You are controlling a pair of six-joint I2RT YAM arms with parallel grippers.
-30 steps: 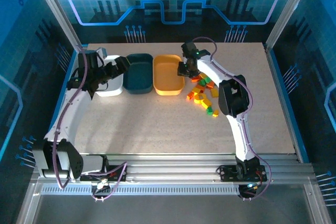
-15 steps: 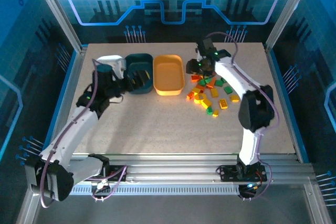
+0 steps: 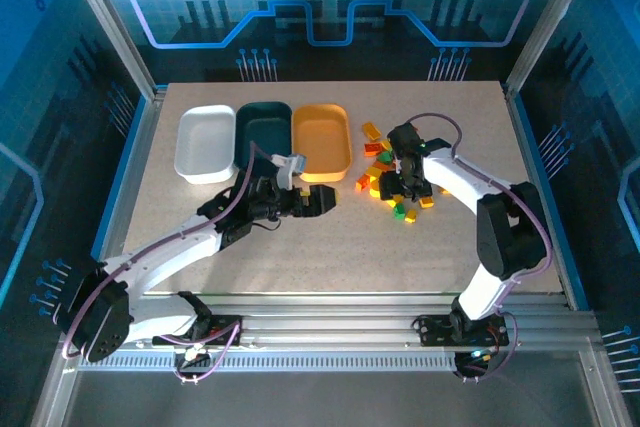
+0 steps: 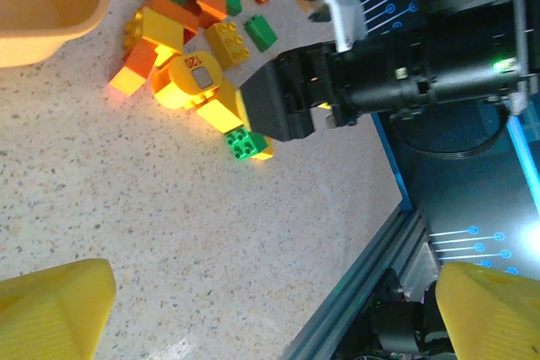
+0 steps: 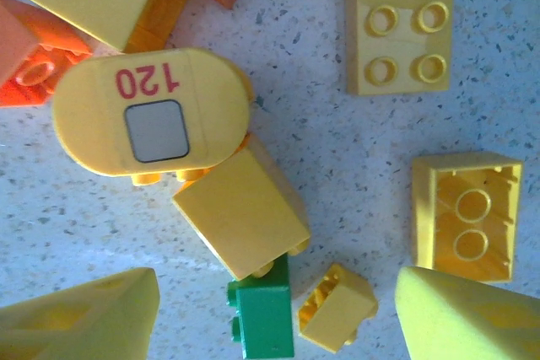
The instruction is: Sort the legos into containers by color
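Nearest the bases, the left gripper [image 3: 320, 203] hangs spread wide and empty, just short of the orange tub [image 3: 320, 137]. A bit further out, the right gripper [image 3: 405, 190] is down over the legos [image 3: 385, 169], fingers apart and holding nothing, with a small green brick [image 5: 263, 319] between them. At the back, the white tub [image 3: 205, 142], teal tub [image 3: 262, 132] and orange one look empty, so the sorting seems barely started.
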